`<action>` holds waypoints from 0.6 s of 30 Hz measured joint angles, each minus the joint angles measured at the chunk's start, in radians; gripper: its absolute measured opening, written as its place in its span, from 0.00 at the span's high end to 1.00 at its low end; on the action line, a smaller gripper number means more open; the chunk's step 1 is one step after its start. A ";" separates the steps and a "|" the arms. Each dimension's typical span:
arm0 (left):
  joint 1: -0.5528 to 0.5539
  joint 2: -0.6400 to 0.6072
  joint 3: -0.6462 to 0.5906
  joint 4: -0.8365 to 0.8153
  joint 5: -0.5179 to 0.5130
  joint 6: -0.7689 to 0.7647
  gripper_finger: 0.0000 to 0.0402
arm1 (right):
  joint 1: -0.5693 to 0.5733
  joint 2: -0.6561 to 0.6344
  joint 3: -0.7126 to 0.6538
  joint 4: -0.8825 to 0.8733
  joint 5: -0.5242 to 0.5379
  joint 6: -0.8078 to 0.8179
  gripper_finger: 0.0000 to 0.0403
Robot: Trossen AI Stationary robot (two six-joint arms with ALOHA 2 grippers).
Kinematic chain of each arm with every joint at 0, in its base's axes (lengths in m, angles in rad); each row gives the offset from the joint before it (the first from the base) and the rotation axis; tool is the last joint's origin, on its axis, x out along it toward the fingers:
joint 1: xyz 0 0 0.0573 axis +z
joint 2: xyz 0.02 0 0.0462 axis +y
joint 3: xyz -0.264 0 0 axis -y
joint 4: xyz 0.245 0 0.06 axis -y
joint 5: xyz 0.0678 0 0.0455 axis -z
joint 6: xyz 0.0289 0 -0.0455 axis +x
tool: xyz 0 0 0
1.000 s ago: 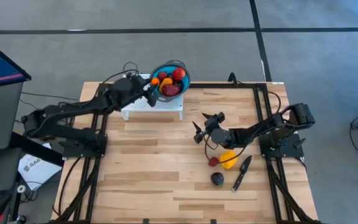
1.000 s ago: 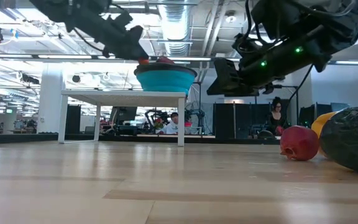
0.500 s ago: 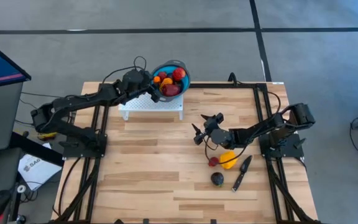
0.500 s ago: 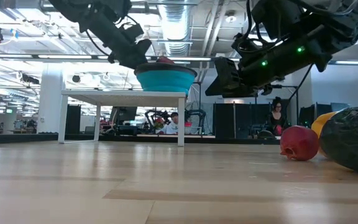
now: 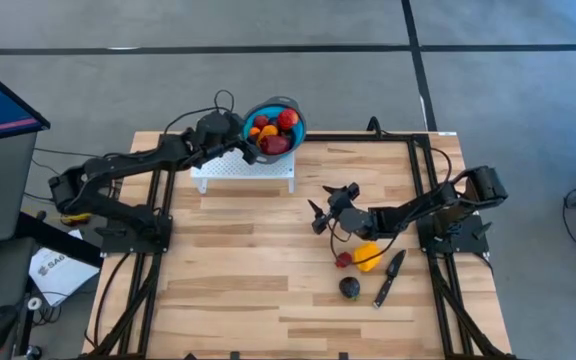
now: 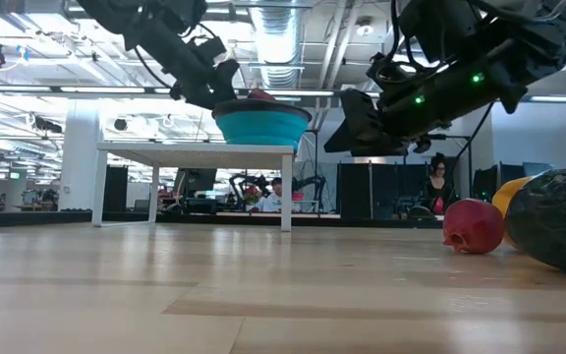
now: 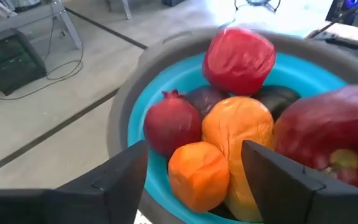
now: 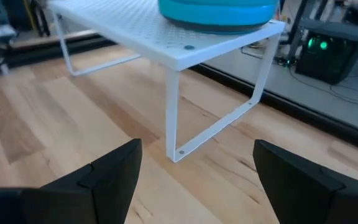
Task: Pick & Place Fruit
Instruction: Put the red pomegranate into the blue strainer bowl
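Observation:
The blue bowl (image 5: pixel 273 125) stands on a white rack (image 5: pixel 243 170) at the table's far side and holds several fruit pieces: red (image 7: pixel 238 56), dark purple (image 7: pixel 207 98) and orange (image 7: pixel 197 174). My left gripper (image 5: pixel 246 148) is open at the bowl's left rim, its fingers on either side of the small orange piece without touching it. A yellow fruit (image 5: pixel 367 255), a red one (image 5: pixel 344 260) and a dark one (image 5: pixel 349 288) lie on the table. My right gripper (image 5: pixel 326 208) is open and empty above the table, just beyond them.
A black-handled knife (image 5: pixel 388 278) lies to the right of the loose fruit. The rack's legs (image 8: pixel 173 112) stand ahead of my right gripper. The wooden tabletop (image 5: pixel 228 280) is bare at the near left. People sit in the room beyond the table.
My left gripper has moved slightly down at the bowl's rim and opened wider. The small orange piece has gone down into the bowl; the fruit on the table has not moved.

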 joint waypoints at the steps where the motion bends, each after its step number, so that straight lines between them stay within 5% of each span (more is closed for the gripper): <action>1: -0.002 -0.010 0.000 0.003 0.008 0.001 0.36 | 0.008 0.000 0.000 0.001 0.000 -0.033 0.25; 6: -0.026 -0.102 0.000 -0.002 0.021 0.031 0.32 | 0.075 -0.077 0.000 -0.040 0.000 -0.198 0.25; 12: -0.123 -0.237 -0.008 -0.001 0.107 0.033 0.32 | 0.174 -0.287 0.000 -0.309 -0.024 -0.260 0.25; 18: -0.287 -0.269 -0.068 -0.001 0.219 0.068 0.36 | 0.260 -0.515 0.000 -0.558 -0.366 -0.210 0.25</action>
